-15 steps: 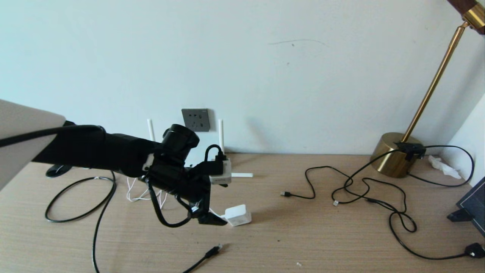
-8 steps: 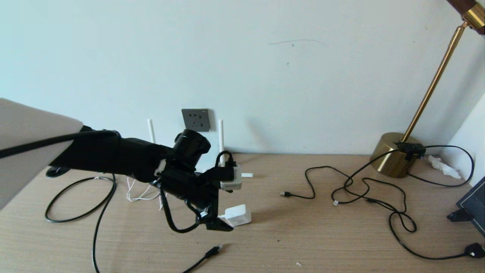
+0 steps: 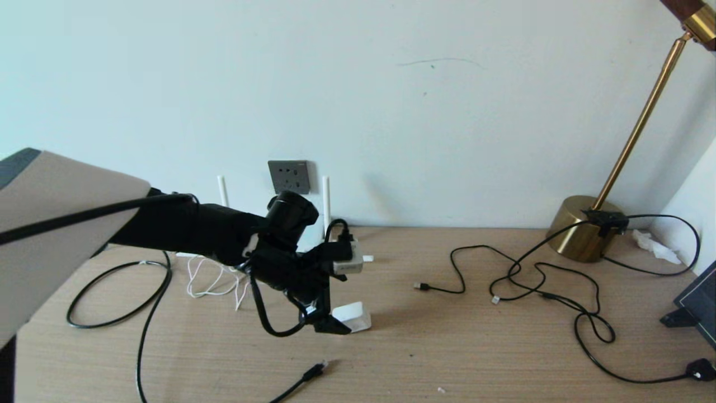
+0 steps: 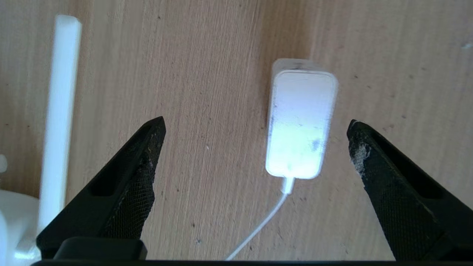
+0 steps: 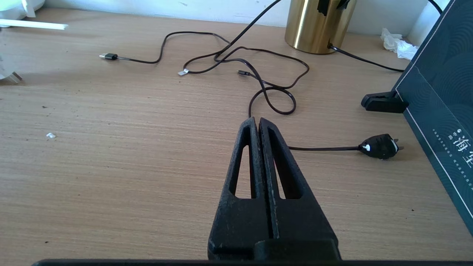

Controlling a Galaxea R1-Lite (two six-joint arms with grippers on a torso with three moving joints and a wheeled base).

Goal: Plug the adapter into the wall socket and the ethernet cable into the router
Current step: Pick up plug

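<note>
Rightward since before, left gripper (image 4: 255, 125) hovers over the adapter (image 4: 300, 123), jaws wide; right gripper (image 5: 257, 122) shut.

Matt wood-grain table (image 3: 481, 347), glossy white plastic adapter (image 4: 300, 122), shiny brass-coloured metal lamp base (image 5: 319, 24), black mesh-textured jaws.

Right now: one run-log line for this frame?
phase: reach for adapter | left gripper: open, above adapter, not touching | right gripper: shut, parked over table | wall socket: empty
</note>
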